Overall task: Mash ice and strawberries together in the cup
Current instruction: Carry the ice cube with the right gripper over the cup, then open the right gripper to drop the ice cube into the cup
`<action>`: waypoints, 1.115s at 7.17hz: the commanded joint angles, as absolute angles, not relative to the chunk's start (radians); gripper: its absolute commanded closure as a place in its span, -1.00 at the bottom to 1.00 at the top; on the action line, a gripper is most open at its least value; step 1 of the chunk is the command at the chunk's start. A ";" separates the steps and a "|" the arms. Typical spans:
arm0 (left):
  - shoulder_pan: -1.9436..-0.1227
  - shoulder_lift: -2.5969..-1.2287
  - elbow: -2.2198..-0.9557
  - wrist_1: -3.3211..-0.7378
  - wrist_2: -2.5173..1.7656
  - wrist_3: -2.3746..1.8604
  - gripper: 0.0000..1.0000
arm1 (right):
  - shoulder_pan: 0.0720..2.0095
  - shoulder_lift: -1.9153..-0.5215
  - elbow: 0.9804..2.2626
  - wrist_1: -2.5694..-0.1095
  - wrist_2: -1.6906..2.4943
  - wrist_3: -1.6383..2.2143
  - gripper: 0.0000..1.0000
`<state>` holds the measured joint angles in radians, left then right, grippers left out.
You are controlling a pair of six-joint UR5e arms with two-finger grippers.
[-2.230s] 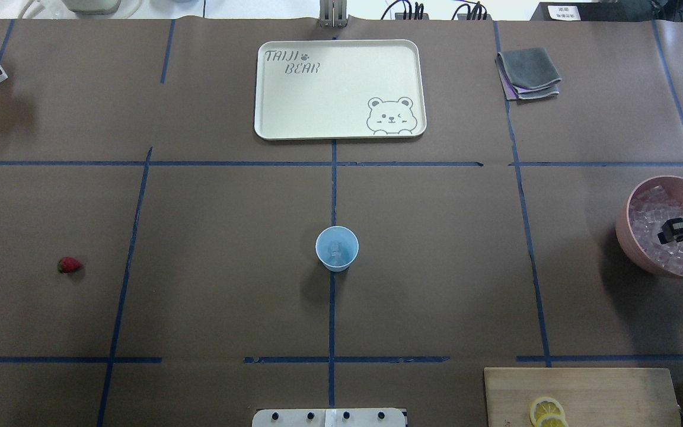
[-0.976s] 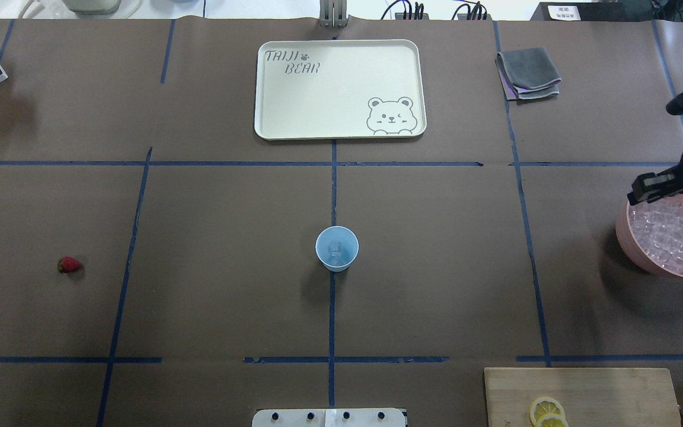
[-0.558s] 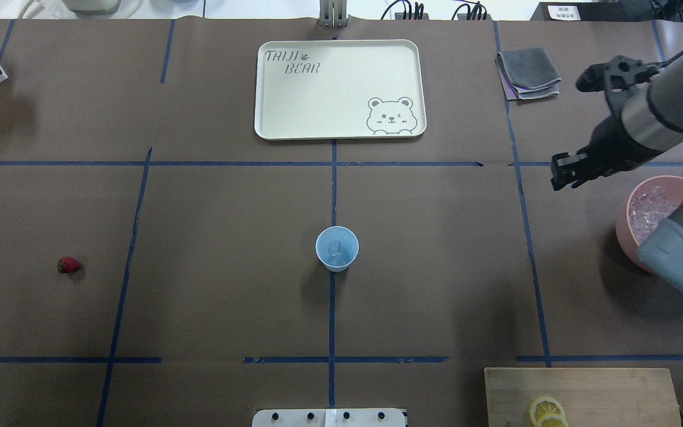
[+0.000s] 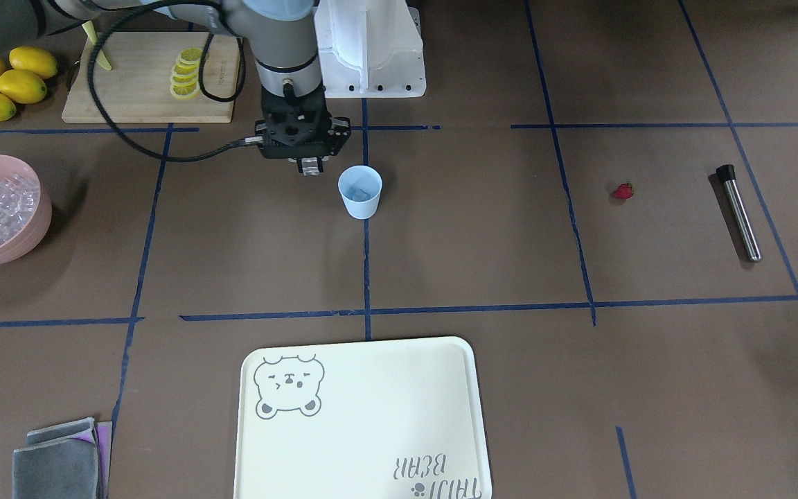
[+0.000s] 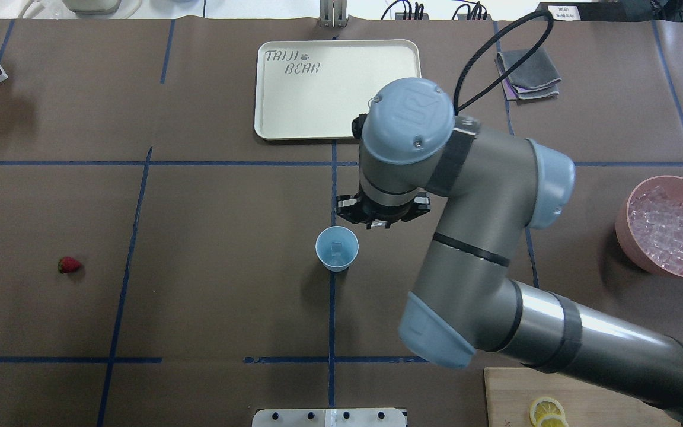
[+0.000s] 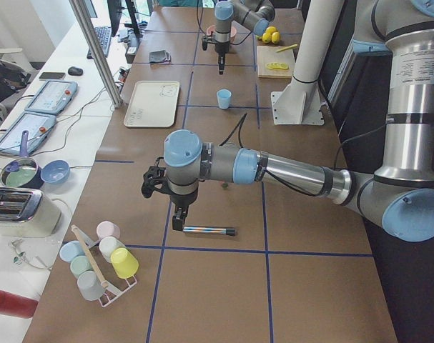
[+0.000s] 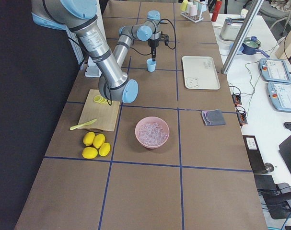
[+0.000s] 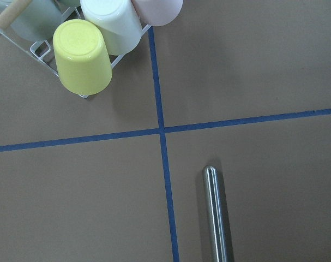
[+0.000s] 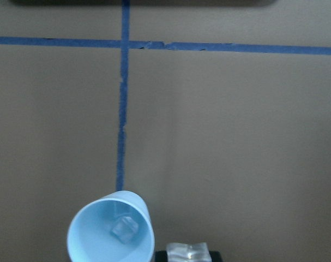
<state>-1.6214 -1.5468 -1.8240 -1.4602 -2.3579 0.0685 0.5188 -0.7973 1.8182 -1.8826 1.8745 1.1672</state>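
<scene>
The pale blue cup [image 5: 337, 249] stands upright at the table's centre with one ice cube [image 9: 124, 229] inside it. My right gripper [image 4: 310, 166] hangs just beside the cup's rim, shut on another clear ice cube [image 9: 188, 251]. In the right wrist view that cube sits to the right of the cup [image 9: 110, 234], not over its mouth. The strawberry [image 5: 69, 265] lies alone on the table far to the left. My left gripper [image 6: 177, 220] shows only in the exterior left view, above a steel rod [image 6: 209, 231]; I cannot tell whether it is open or closed.
A pink bowl [image 5: 621, 228] full of ice sits at the right edge. The cream tray [image 5: 318, 95] lies beyond the cup, with folded cloths [image 5: 528, 74] to its right. A cutting board [image 4: 143, 83] with lemon slices and whole lemons [image 4: 4, 83] is near the base. A cup rack [image 8: 83, 54] stands by the rod [image 8: 215, 213].
My right gripper rose out of the pink bowl and swung left across the table to the cup, carrying an ice cube. The cup and strawberry stayed put.
</scene>
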 commanded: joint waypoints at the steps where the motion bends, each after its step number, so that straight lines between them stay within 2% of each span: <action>1: -1.621 -1.546 -1.824 -1.460 -2.353 0.069 -1.00 | 0.466 -0.703 1.694 -1.878 1.832 1.226 1.00; 4: -1.621 -1.548 -1.822 -1.460 -2.353 0.069 -1.00 | 0.456 -0.680 1.644 -1.878 1.832 1.227 1.00; 5: -1.621 -1.551 -1.822 -1.460 -2.352 0.069 -1.00 | 0.456 -0.678 1.644 -1.878 1.832 1.229 0.93; 8: -1.621 -1.554 -1.822 -1.459 -2.352 0.069 -1.00 | 0.456 -0.684 1.646 -1.878 1.836 1.232 -0.19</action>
